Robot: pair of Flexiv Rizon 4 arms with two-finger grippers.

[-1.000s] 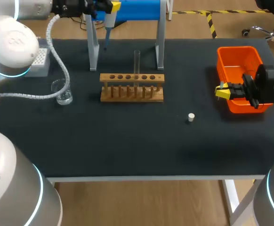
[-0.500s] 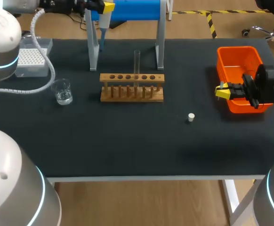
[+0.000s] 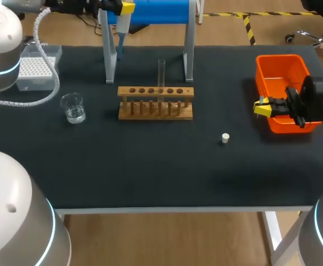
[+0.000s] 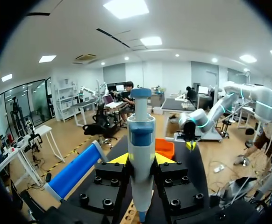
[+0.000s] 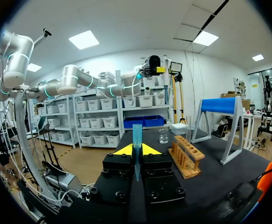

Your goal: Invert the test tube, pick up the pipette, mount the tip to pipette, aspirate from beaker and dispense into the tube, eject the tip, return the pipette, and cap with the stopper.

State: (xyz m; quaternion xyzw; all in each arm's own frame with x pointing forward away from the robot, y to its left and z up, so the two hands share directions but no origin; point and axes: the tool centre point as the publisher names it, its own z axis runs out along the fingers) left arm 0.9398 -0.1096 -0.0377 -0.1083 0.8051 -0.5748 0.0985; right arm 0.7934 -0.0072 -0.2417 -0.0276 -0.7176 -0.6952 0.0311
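Note:
High behind the table's far edge, my left gripper (image 3: 121,8) (image 4: 141,158) is shut on the white and blue pipette (image 3: 120,30) (image 4: 140,140), which hangs upright next to the stand's left leg. A clear test tube (image 3: 161,72) stands upright in the wooden rack (image 3: 156,103) (image 5: 187,158). The glass beaker (image 3: 72,107) (image 5: 163,136) sits left of the rack. A small white stopper (image 3: 225,138) lies on the mat to the rack's right. My right gripper (image 3: 260,106) (image 5: 136,149) hovers at the orange bin's front left, shut on a thin bluish pipette tip (image 5: 136,135).
A blue-topped stand (image 3: 156,11) with two grey legs rises behind the rack. The tip box (image 3: 36,69) sits at the far left. An orange bin (image 3: 281,69) stands at the right edge, partly covered by my right arm.
My left arm has swung left and back, carrying the pipette slightly left and uncovering the tip box. The right arm has not moved.

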